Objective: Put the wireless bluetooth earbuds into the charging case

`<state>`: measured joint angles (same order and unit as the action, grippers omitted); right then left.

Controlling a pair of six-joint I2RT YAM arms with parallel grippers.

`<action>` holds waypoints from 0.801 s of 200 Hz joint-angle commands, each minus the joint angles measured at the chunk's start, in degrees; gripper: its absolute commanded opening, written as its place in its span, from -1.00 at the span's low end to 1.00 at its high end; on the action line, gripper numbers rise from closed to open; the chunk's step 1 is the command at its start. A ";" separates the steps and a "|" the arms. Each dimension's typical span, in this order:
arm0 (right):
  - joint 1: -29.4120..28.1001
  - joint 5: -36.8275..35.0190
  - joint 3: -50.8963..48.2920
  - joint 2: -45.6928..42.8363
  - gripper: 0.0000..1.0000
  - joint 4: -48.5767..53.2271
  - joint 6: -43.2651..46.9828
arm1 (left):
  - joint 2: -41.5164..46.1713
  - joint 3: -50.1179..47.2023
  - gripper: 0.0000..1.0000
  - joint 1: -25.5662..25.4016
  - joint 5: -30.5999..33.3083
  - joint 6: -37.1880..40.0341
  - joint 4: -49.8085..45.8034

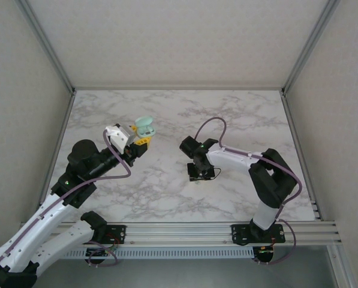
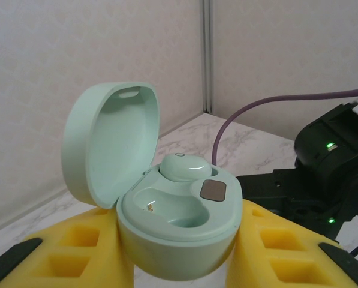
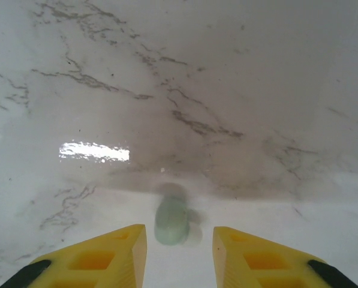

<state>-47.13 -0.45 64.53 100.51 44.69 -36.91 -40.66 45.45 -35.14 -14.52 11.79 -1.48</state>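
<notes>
Starting with the top external view, the left gripper [image 1: 140, 138] is raised over the left half of the marble table [image 1: 167, 198]. Its yellow fingers [image 1: 144, 142] are closed against a mint green charging case [image 1: 146, 126] whose lid is swung up. The right gripper [image 1: 197, 176] points down at the table near the middle, well apart from the case. From this height I cannot tell how its fingers stand.

From the left wrist, the charging case [image 2: 179, 240] sits clamped between the two yellow fingers [image 2: 83, 252], one pressed on each side of its base. The lid [image 2: 110, 141] stands open, tilted back to the left. A mint green seated earbud [image 2: 181, 167] fills the far socket, just beside a small grey square pad [image 2: 213, 191] on the rim. The near socket [image 2: 173, 210] is bare, with a gold contact [image 2: 150, 207] showing at its left. Beyond the case, to the right, the black right arm [image 2: 328, 174] with its purple cable [image 2: 256, 111] hangs over the table.

From the right wrist, the right gripper [image 3: 180, 240] has its yellow fingers [image 3: 101, 258] spread apart just above the table [image 3: 226, 90]. A loose earbud [image 3: 171, 221], mint green and blurred, lies on the marble in the gap between the fingertips. It touches neither of them, as far as the blur lets me judge.
</notes>
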 commanded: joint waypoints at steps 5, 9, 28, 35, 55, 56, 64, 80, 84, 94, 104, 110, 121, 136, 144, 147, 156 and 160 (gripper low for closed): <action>-0.37 -0.92 2.24 2.34 -0.30 2.01 2.07 | 0.24 0.87 -0.49 0.33 -0.83 -0.61 1.65; -0.35 -0.80 2.39 2.52 -0.30 2.05 2.09 | 0.25 0.87 -0.49 0.33 -0.86 -0.62 1.63; -0.40 -0.60 2.94 3.26 -0.30 2.09 2.44 | 0.29 0.78 -0.49 0.33 -0.76 -0.60 1.56; -0.38 -0.78 3.03 3.45 -0.30 2.22 2.52 | 0.25 0.79 -0.49 0.33 -0.64 -0.58 1.52; -0.43 -0.40 3.32 4.04 -0.32 2.42 3.00 | 0.28 0.78 -0.49 0.33 -0.67 -0.60 1.56; -0.42 -0.33 3.32 4.11 -0.32 2.38 2.94 | 0.26 0.78 -0.50 0.33 -0.63 -0.57 1.56; -0.47 -0.02 3.32 4.33 -0.36 2.22 3.15 | 0.20 0.82 -0.49 0.33 -0.60 -0.58 1.67; -0.41 0.26 3.32 4.94 -0.36 2.24 3.35 | 0.02 0.79 -0.49 0.33 -0.68 -0.69 1.82; -0.44 0.23 3.32 5.04 -0.36 2.22 3.41 | -0.04 0.80 -0.49 0.33 -0.68 -0.69 1.93; -0.48 0.30 3.34 5.38 -0.36 2.28 3.48 | -0.28 0.87 -0.49 0.33 -0.85 -0.67 2.00; -0.45 0.36 3.31 5.49 -0.37 2.12 3.64 | -0.43 0.95 -0.49 0.32 -0.86 -0.79 1.99; -0.50 0.36 3.32 5.58 -0.38 2.27 3.63 | -0.38 0.96 -0.49 0.33 -0.92 -0.80 1.94; -0.56 -0.02 3.31 5.62 -0.40 2.42 3.77 | -0.47 0.95 -0.50 0.33 -0.96 -0.79 1.91; -0.52 -0.25 3.30 5.90 -0.42 2.77 3.89 | -0.50 0.91 -0.49 0.29 -0.94 -0.68 1.74; -0.65 -0.21 3.16 6.08 -0.42 2.69 4.03 | -0.40 0.91 -0.49 0.33 -0.99 -0.64 1.67; -0.65 -0.17 3.11 6.05 -0.43 2.62 4.03 | -0.43 0.81 -0.49 0.33 -0.93 -0.64 1.64; -0.65 -0.25 2.87 6.17 -0.43 2.51 3.97 | -0.30 0.67 -0.49 0.33 -0.85 -0.74 1.65; -0.75 -0.28 2.84 6.27 -0.44 2.47 4.01 | -0.34 0.59 -0.49 0.33 -0.86 -0.85 1.65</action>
<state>-47.13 -0.23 66.54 105.38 45.67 -33.61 -41.41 45.45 -35.14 -14.50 11.79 -1.50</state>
